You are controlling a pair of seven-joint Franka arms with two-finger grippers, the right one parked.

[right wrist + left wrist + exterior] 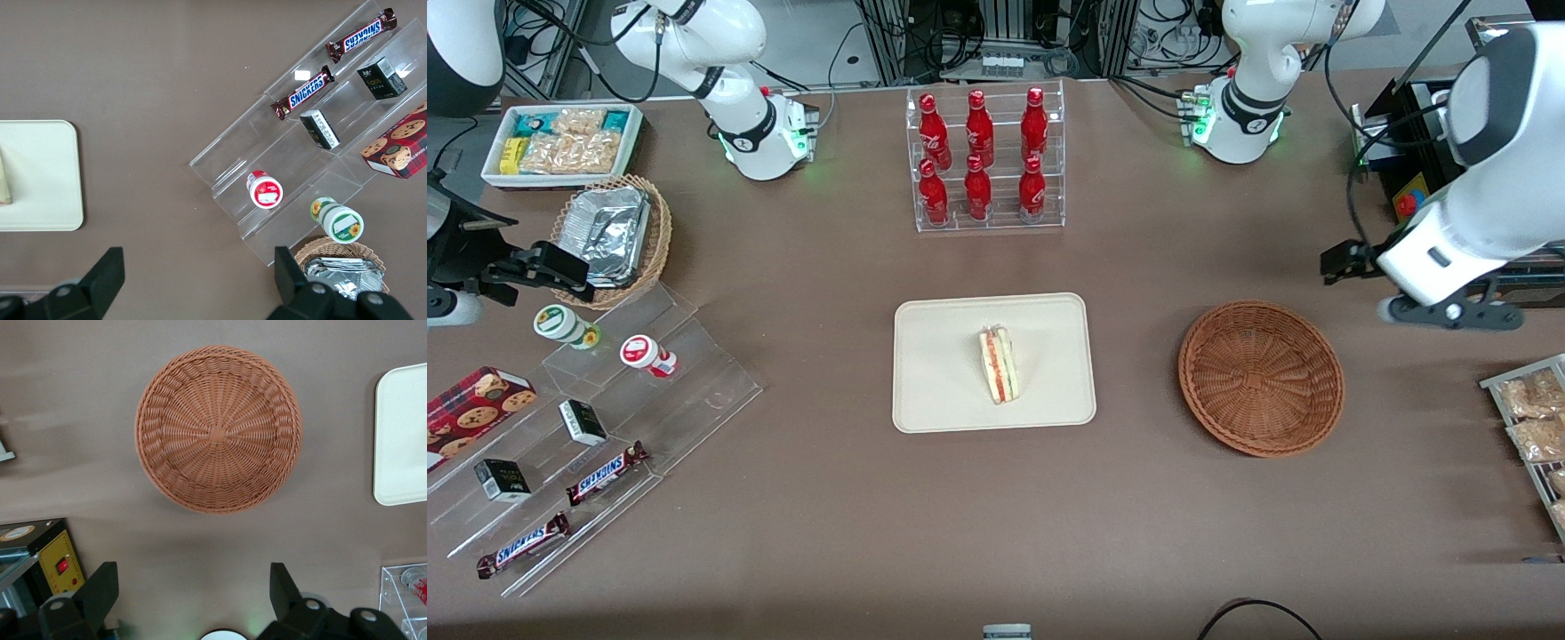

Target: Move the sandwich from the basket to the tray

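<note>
The sandwich (1000,364), a pale wedge with red filling, lies on the cream tray (943,391) at the middle of the table. The reddish-brown wicker basket (1261,378) stands beside the tray toward the working arm's end, with nothing in it. My left gripper (1347,260) hangs high above the table, past the basket toward the working arm's end and a little farther from the front camera. In the left wrist view the gripper (193,577) is open and holds nothing, looking down on the basket (218,430) and the tray's rim (400,433).
A clear rack of red bottles (985,160) stands farther back than the tray. Acrylic steps (605,418) with snack bars, boxes and cups, a tan basket of foil containers (609,236) and a white snack box (560,142) lie toward the parked arm's end. A packet rack (1534,427) is near the working arm.
</note>
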